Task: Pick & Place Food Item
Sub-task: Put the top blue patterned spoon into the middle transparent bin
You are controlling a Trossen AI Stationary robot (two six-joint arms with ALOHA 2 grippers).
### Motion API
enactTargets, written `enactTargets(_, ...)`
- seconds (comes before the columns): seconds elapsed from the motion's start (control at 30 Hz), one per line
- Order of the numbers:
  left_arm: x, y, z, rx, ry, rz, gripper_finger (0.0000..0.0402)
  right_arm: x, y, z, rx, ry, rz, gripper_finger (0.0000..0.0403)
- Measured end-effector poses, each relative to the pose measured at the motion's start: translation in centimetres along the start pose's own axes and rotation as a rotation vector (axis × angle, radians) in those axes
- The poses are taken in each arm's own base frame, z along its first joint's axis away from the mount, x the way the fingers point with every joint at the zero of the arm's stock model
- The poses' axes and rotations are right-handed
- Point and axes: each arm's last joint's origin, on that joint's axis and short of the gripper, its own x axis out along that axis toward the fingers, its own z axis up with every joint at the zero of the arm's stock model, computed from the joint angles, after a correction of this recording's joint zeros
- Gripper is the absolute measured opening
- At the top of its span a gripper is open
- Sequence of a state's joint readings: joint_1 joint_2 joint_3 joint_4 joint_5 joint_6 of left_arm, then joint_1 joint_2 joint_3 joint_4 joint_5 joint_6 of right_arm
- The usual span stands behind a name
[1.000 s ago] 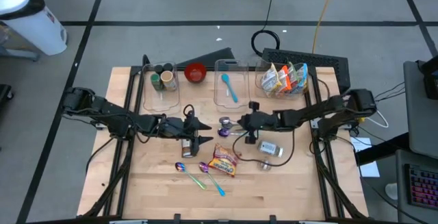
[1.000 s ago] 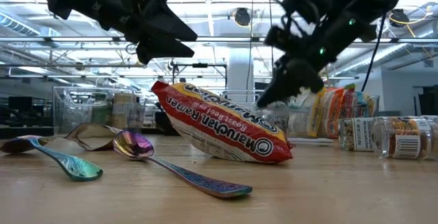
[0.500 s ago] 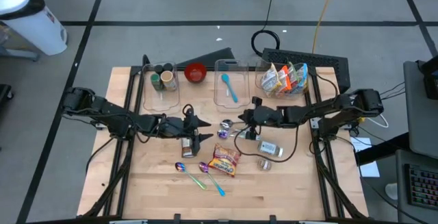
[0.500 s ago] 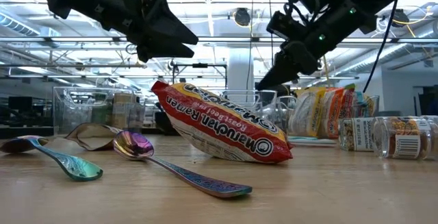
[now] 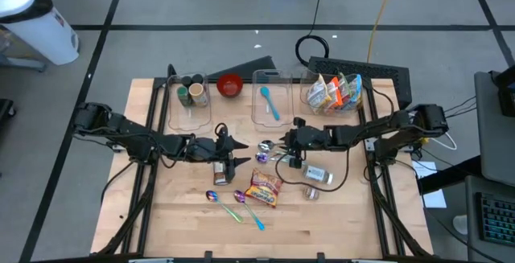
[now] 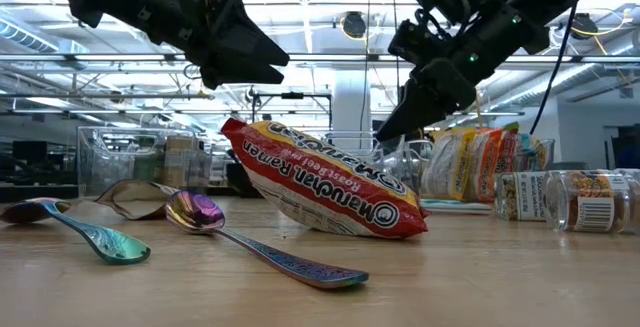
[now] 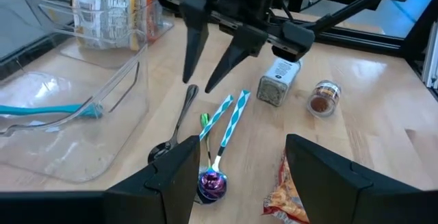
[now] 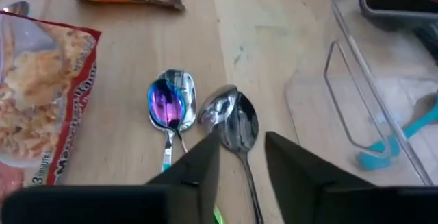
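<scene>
Nearest the low camera lie two iridescent spoons (image 6: 250, 242) on the wooden surface (image 5: 338, 215), and just behind them the ramen packet (image 6: 320, 189) — the likely food item, lying flat and untouched. Above it hangs the left tool (image 6: 255, 67), fingers spread and empty. The right tool (image 5: 293, 152) hovers over a cluster of spoons (image 8: 205, 118) mid-surface, fingers parted with a narrow gap, holding nothing. So this looks like the approach step: one tool would need to drop onto the packet and close across it. Farther back sit clear bins (image 5: 269, 98), a red bowl (image 5: 230, 85), bagged snacks (image 5: 334, 92) — then an open workshop under ceiling lights.
</scene>
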State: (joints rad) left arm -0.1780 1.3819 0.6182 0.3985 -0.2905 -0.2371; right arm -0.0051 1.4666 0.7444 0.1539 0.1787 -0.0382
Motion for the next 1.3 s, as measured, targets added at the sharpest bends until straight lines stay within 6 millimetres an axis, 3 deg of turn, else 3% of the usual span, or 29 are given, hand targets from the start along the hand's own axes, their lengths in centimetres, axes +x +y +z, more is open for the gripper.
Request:
enactTargets(0.2, 0.0, 0.0, 0.0, 0.000, -0.001, 0.001, 0.0225, 2.0, 0.5, -1.3, 0.029, 0.052, 0.023, 0.0173)
enactTargets(0.4, 0.0, 0.0, 0.0, -0.002, 0.003, 0.001, 0.0225, 3.5, 0.9, -1.9, 0.050, 0.053, 0.056, 0.0180)
enactTargets(0.87, 0.0, 0.0, 0.0, -0.003, 0.005, 0.000, 0.0225, 5.3, 1.3, -3.9, 0.061, 0.142, 0.077, 0.0123)
enactTargets(1.13, 0.0, 0.0, 0.0, 0.003, 0.005, 0.000, 0.0225, 5.2, 1.2, -3.8, 0.061, 0.136, 0.074, 0.0018)
enactTargets(1.3, 0.0, 0.0, 0.0, 0.028, 0.005, 0.000, 0.0225, 4.6, 1.0, -3.1, 0.067, 0.113, 0.073, 0.0021)
